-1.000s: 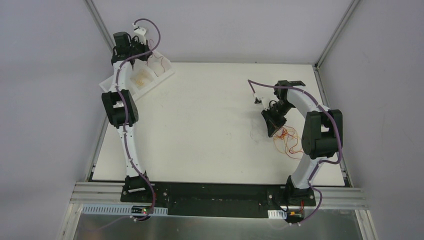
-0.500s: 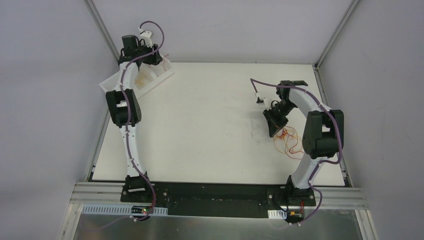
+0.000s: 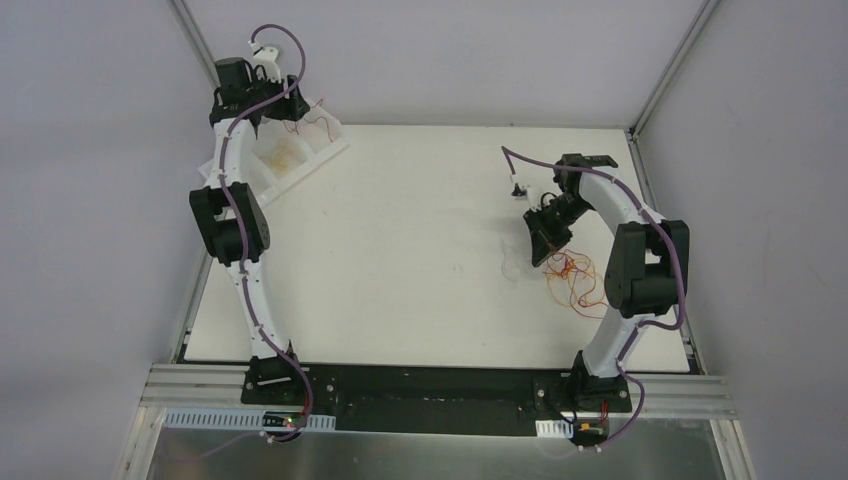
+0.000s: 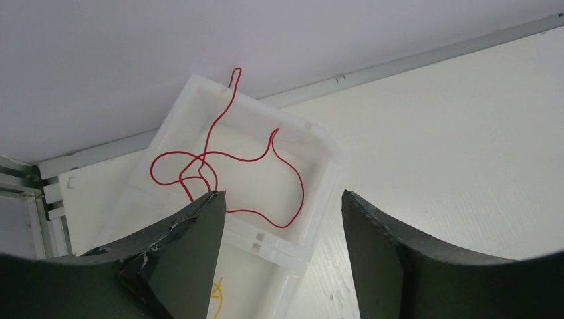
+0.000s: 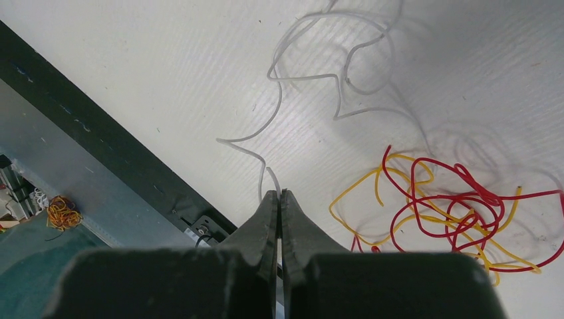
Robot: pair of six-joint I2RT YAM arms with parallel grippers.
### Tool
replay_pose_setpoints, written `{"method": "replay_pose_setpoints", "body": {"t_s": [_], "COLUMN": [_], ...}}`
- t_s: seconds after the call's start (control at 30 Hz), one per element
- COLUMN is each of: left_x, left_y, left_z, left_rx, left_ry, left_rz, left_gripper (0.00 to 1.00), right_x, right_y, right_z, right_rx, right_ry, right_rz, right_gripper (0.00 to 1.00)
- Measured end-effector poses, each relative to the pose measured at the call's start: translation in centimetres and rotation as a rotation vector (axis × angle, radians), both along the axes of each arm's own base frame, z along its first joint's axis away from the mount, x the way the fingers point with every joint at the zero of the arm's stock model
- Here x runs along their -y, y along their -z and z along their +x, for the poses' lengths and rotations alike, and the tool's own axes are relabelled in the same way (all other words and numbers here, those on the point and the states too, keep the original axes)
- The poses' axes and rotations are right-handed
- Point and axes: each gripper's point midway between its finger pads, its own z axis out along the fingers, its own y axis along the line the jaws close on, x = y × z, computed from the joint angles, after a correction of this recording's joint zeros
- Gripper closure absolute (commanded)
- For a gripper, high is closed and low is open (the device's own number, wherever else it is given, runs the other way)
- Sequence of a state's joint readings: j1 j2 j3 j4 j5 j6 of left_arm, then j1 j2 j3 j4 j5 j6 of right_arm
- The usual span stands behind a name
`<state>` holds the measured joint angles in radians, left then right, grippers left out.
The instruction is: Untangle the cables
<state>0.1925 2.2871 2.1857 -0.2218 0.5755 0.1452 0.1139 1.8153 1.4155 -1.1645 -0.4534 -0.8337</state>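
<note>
Sorting out single strands seems to be the step in hand. At the far left corner of the white tabletop (image 3: 420, 220) the left fingers (image 4: 199, 226) hang spread above the white plastic compartment tray (image 4: 266, 106) and hold nothing. One thin red wire (image 4: 273, 136) lies loose in the end compartment, with one end reaching over the far rim. In the compartment next to it one small yellow wire bundle (image 3: 285, 152) is visible. On the right side, the right fingers (image 5: 269, 219) are pressed together and pinch the end of one thin pale grey wire (image 5: 278, 93), which curls over the tabletop. Just beside it lies one curly tangle of red and yellow wires (image 5: 452, 212). I cannot count its strands surely, at least one red and one yellow, and I cannot tell whether the pale wire is caught in it. So, as I judge, the task is partly done. The next move calls for drawing the pale wire slowly away from the tangle and watching if the tangle follows. If it does, the free left fingers should come over and hold it down.
</note>
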Motion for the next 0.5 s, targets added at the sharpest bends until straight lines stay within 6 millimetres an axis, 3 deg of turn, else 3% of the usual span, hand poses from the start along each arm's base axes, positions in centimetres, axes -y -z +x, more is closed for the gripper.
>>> {"method": "replay_pose_setpoints", "body": {"t_s": [0.13,0.3,0.4,0.5], "left_x": [-0.2,0.1,0.0,-0.7], "left_y": [-0.9,-0.9,0.9,3.9], "left_z": [0.1,2.0,3.4,4.7], "left_rx": [0.016,0.055,0.061,0.049], "left_ry": [0.004,0.024,0.023,0.011], "left_rz": [-0.003,0.03,0.086,0.169], "left_gripper": [0.39,0.37,0.36,0.37], "right_x": [-0.2,-0.2,-0.2,-0.3], "right_y": [-0.1,-0.1,-0.1,-0.1], "right_z": [0.0,-0.1,-0.1,-0.2], "right_rx": [-0.004,-0.007,-0.01,-0.014], "right_ry": [0.004,0.007,0.011,0.021], "right_rz": [0.004,0.004,0.003,0.001], "right_gripper": [1.0,1.0,1.0,1.0]}}
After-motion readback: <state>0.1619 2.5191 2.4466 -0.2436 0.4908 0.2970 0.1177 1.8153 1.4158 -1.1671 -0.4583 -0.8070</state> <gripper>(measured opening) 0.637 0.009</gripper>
